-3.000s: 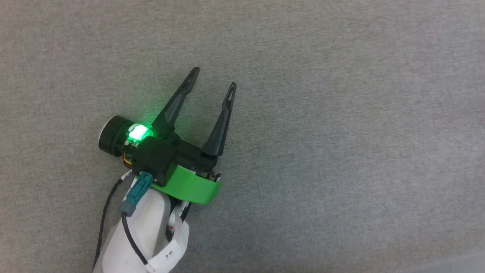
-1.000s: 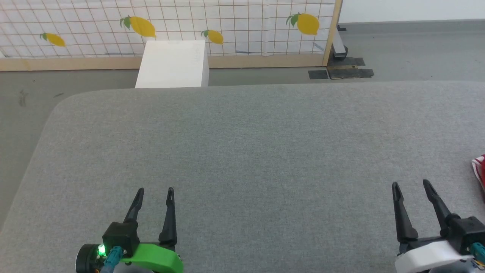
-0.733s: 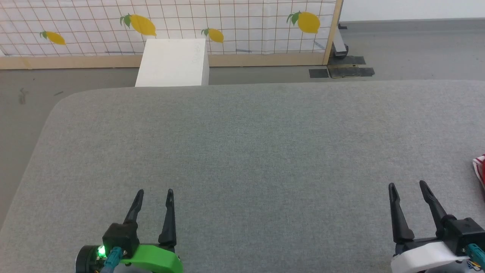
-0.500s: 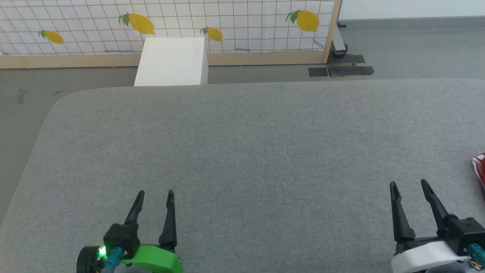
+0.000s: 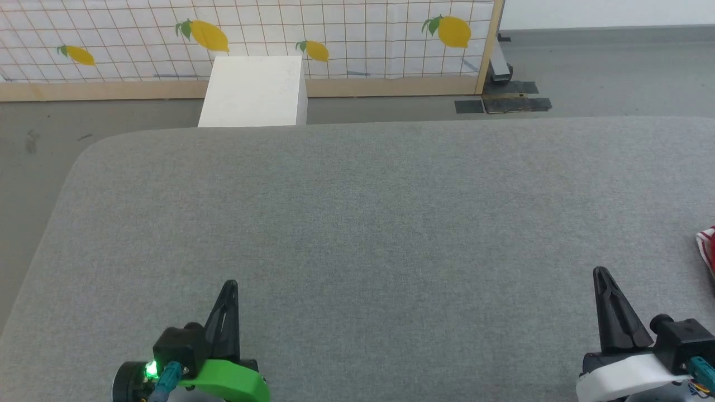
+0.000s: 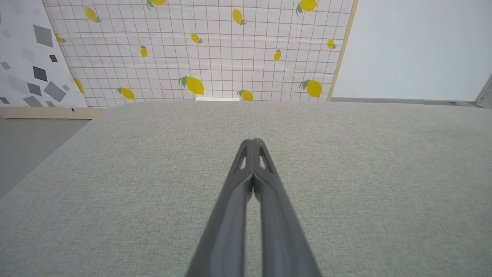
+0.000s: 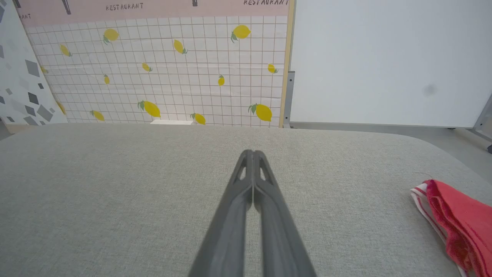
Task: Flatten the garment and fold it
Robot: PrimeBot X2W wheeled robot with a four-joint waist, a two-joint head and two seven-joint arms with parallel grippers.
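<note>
The garment (image 7: 457, 221), red with red-and-white striped trim, lies bunched at the right edge of the grey padded table (image 5: 357, 223); a sliver of the garment (image 5: 708, 248) shows at the head view's right border. My left gripper (image 5: 229, 286) rests at the lower left, shut with nothing between its fingers. In its own wrist view the left gripper (image 6: 253, 141) points across bare table. My right gripper (image 5: 601, 272) sits at the lower right, also shut and empty, a little left of the garment. From the right wrist, the right gripper (image 7: 252, 152) has its fingertips pressed together.
A white box (image 5: 254, 92) stands on the floor beyond the table's far edge. Behind it runs a lemon-print grid screen (image 5: 335, 39) with a wooden frame. Black floor plates (image 5: 503, 105) lie at the screen's right foot. The table's left corner is rounded.
Both grippers have closed from open to shut, empty, in the last half second. Three seconds ago the head looked straight down at the left gripper; the camera has since tilted up.
</note>
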